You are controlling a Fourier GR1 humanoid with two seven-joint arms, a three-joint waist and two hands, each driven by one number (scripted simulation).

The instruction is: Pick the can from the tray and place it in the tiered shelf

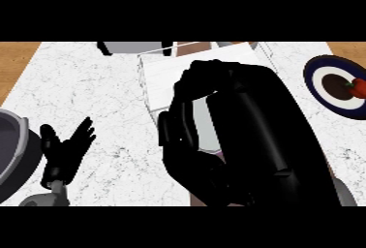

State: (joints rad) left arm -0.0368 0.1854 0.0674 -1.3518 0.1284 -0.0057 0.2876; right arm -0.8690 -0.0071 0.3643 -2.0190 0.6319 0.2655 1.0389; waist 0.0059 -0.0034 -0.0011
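R hand curled in front of shelf; contents hidden.

I count two black hands: my left hand and my right hand. I see one white shelf up top. I see one round plate with blue and white rings, and one small red thing on it. There is one big grey round thing at the left edge. I cannot tell what it is.
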